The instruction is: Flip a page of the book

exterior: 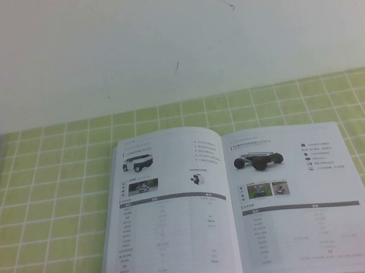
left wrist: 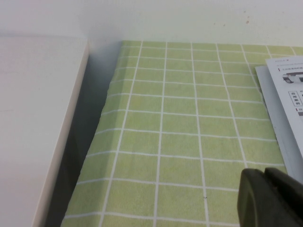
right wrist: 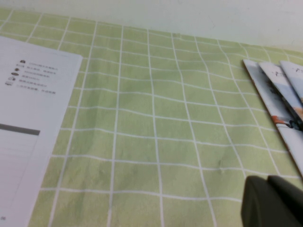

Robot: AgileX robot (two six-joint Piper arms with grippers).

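Green cloth (exterior: 54,197); book (exterior: 234,204) between left gripper (left wrist: 265,189) and right gripper (right wrist: 270,194); brochures (right wrist: 279,99) nearby.

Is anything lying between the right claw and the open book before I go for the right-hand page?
Nothing visible. In the right wrist view only bare green checked cloth lies between the shut right claw and the book. A fan of other booklets lies on the claw's far side, away from the book. The left claw sits beyond the book's other edge.

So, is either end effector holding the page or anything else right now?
Nothing is held. The left end effector and right end effector hang over bare tablecloth, beside the open book.
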